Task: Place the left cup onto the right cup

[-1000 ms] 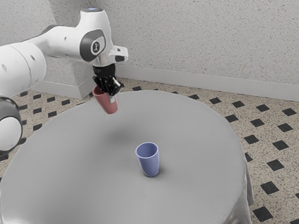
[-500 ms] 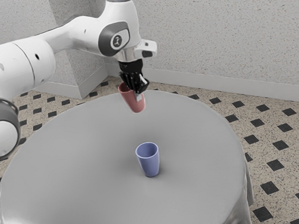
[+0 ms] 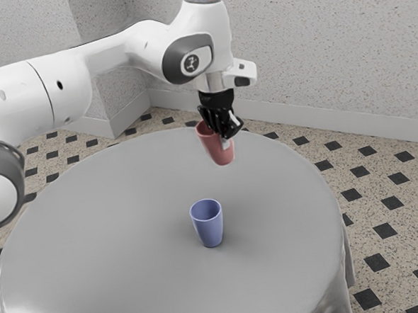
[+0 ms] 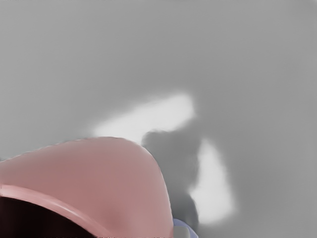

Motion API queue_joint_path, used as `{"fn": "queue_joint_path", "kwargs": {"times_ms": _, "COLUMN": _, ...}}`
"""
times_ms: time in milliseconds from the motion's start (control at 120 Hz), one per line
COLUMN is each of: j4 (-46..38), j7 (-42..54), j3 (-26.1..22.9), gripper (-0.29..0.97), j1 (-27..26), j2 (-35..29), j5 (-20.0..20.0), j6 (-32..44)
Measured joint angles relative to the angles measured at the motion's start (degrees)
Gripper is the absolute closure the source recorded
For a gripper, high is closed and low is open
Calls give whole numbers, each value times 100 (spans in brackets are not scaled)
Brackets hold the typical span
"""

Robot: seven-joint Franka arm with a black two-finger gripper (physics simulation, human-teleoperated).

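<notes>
My claw (image 3: 224,129) is clamped on the rim wall of the tapered red plastic cup (image 3: 219,147), which hangs tilted in the air, well clear of the round table with a grey cloth (image 3: 93,241). The open-topped blue plastic cup (image 3: 207,222) stands upright on the cloth, lower in the exterior view and slightly to its left of my load, not directly under it. Risks as I judge them: the tilt is the main one. If I descend like this, the red base meets the blue rim at an angle, catches one edge and knocks the blue cup over; it looks light and nothing anchors it. Second: I pinch one wall near the rim, so the cup may pivot between my fingers on contact. Third: alignment. In the wrist view the red cup (image 4: 94,183) sits across the foreground, and of the blue cup (image 4: 182,229) I get a sliver just beside it, so centring is poorly observed. Fourth: letting go too high, so it bounces off and rolls. Needs levelling, centring and a slow descent.
</notes>
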Motion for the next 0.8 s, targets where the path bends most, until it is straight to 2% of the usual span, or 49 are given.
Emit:
{"fn": "queue_joint_path", "kwargs": {"times_ms": 217, "j4": -1, "j7": -354, "j3": -317, "gripper": 79, "j1": 0, "j2": 0, "j5": 199, "j6": -24}}
{"fn": "queue_joint_path", "kwargs": {"times_ms": 375, "j4": -95, "j7": -562, "j3": -318, "gripper": 79, "j1": 1, "j2": -31, "j5": 278, "j6": -35}}
{"fn": "queue_joint_path", "kwargs": {"times_ms": 800, "j4": -1584, "j7": -1018, "j3": -301, "gripper": 79, "j1": 0, "j2": -1327, "j5": 155, "j6": -7}}
